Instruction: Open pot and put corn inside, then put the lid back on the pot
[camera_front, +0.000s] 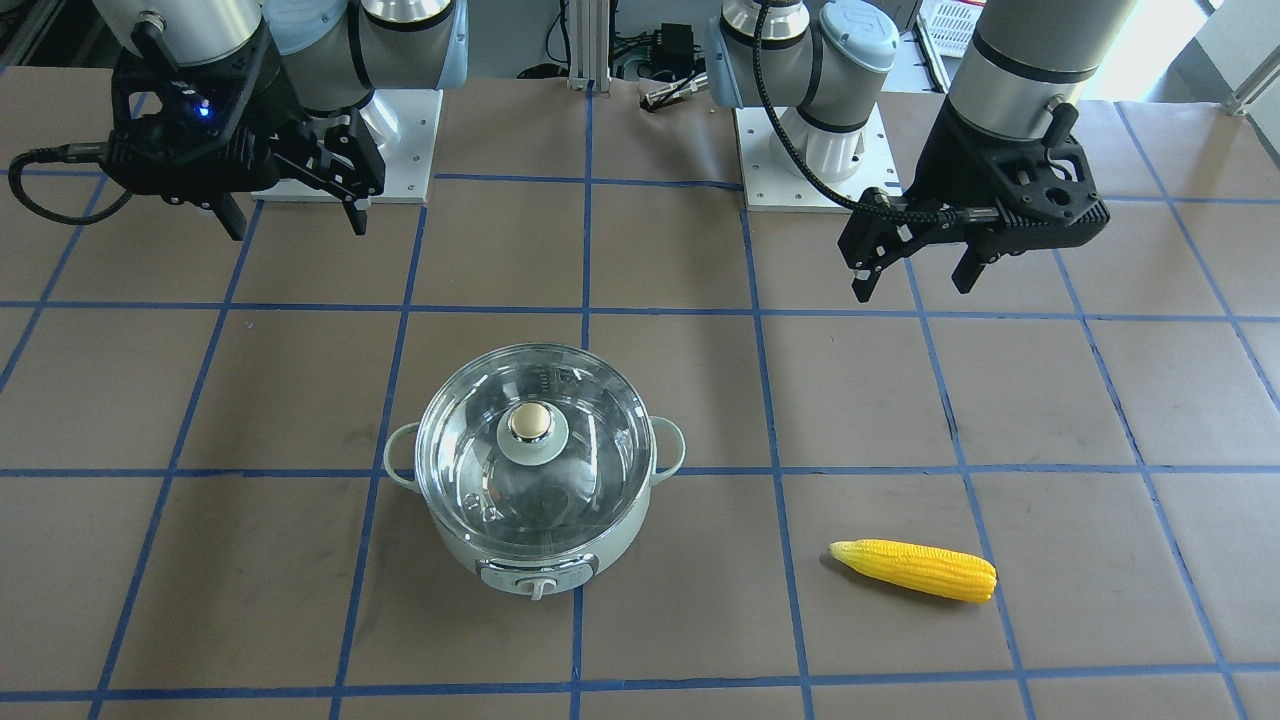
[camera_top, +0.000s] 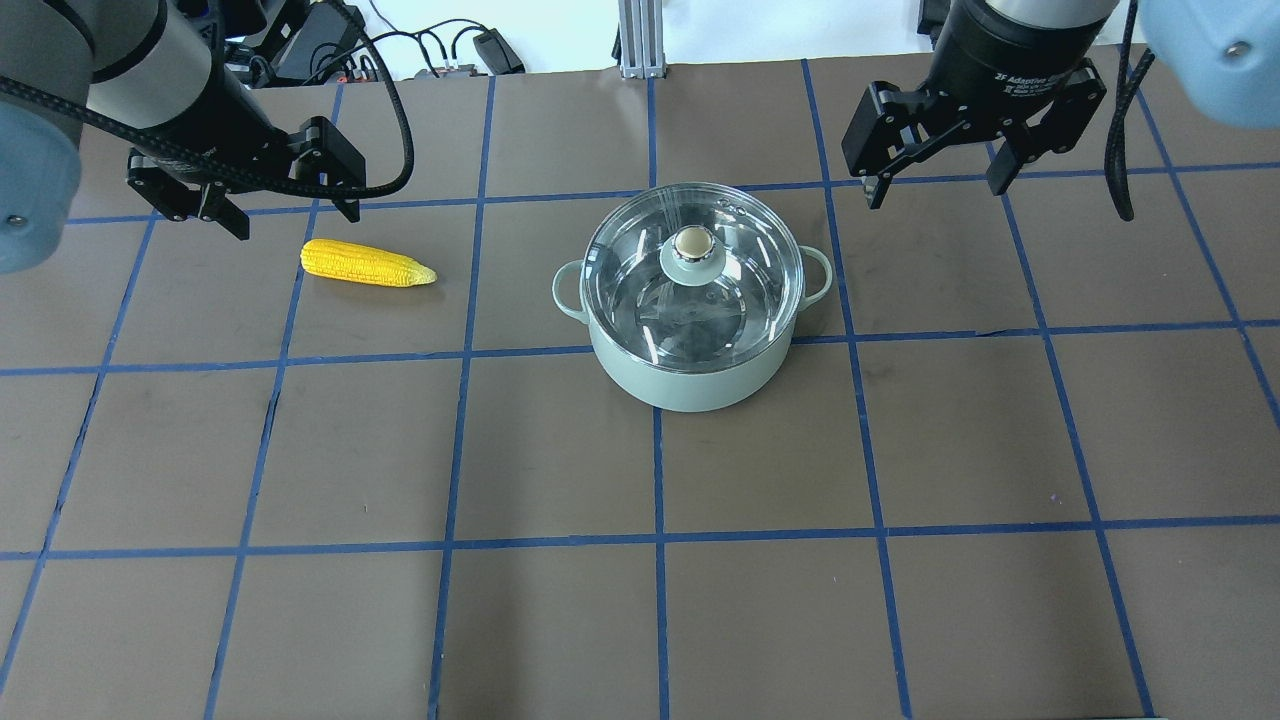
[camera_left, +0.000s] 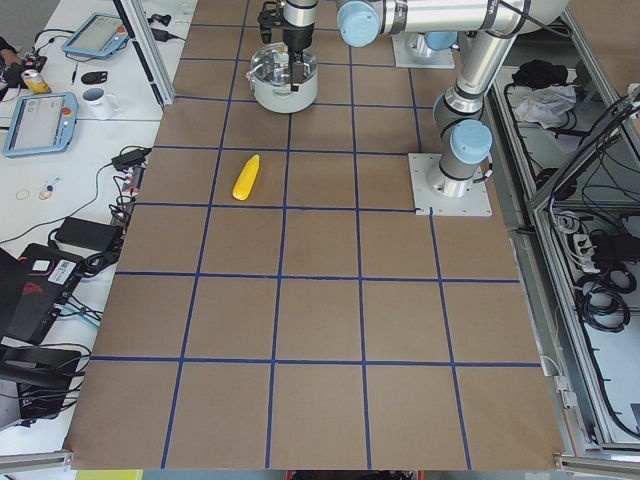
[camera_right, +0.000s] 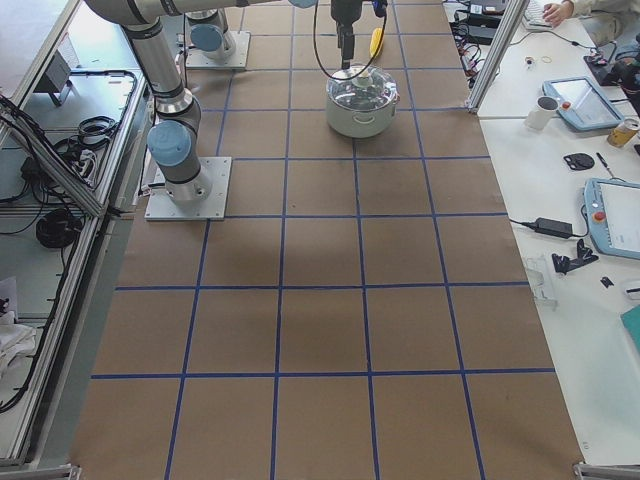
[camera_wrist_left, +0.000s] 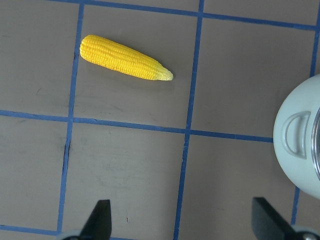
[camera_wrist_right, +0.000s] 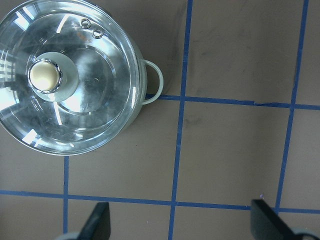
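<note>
A robotics lab: taped-grid table, teach pendants, cables

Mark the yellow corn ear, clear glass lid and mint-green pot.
yellow corn ear (camera_top: 367, 264), overhead exterior, middle of the ear
clear glass lid (camera_top: 693, 242), overhead exterior, its metallic knob
mint-green pot (camera_top: 690, 385), overhead exterior, outer body wall

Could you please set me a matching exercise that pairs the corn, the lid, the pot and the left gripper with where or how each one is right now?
Things: 1 corn, 2 lid, 3 pot, 4 left gripper.
States: A open and empty above the table. B lying on its side, on the robot's left of the pot. C mint green, covered. D seated on the pot's rim.
Pairs: 1-B, 2-D, 3-C, 4-A.
</note>
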